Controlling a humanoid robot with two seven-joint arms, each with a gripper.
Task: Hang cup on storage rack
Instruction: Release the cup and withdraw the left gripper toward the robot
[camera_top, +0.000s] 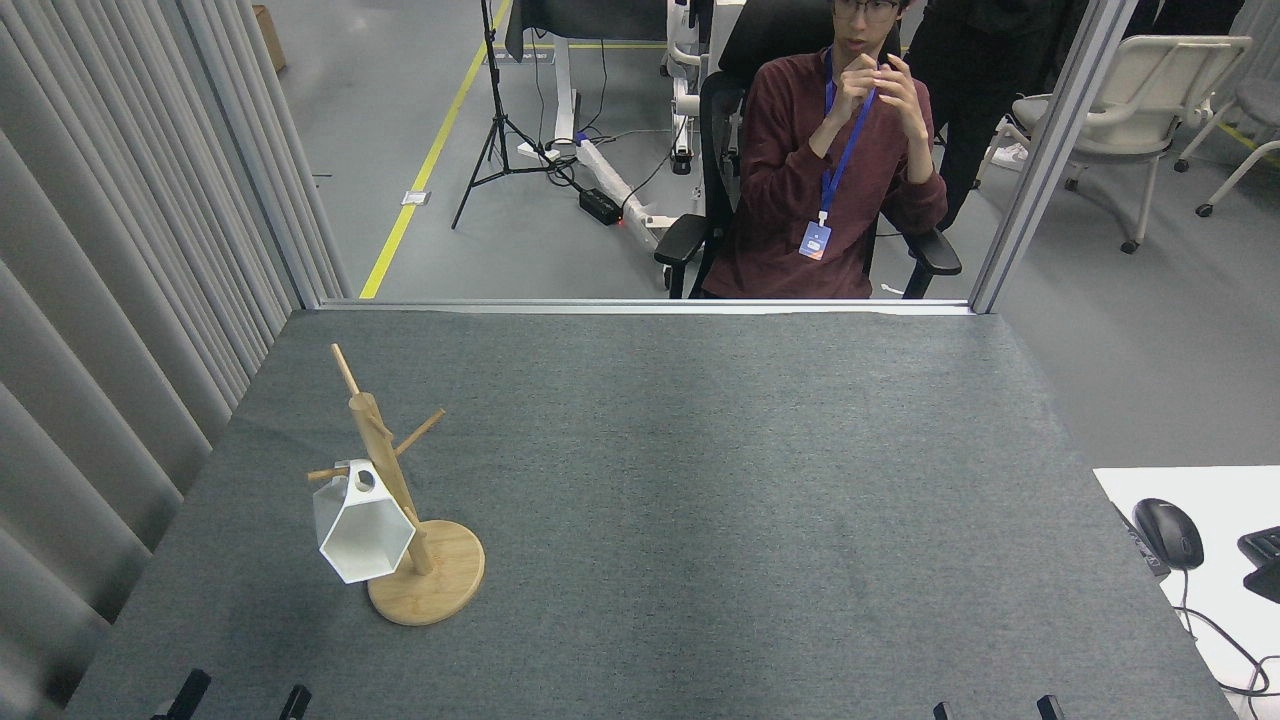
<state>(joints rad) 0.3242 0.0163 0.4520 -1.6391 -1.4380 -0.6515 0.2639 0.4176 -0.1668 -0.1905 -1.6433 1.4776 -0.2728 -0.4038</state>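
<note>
Cup (360, 528): hangs by its pierced tab on a low peg of the rack (400, 500) — rim tilted toward the camera, clear of the bench (700, 480).
Rack: upright, near-left part of the bench.
Left pincer (240, 700): only two fingertips show at the bottom edge — spread apart, released, gripping nothing.
Right pincer (992, 709): likewise, tips apart, empty.

No text can be read anywhere — the person's blue badge (814, 241) is too small.
</note>
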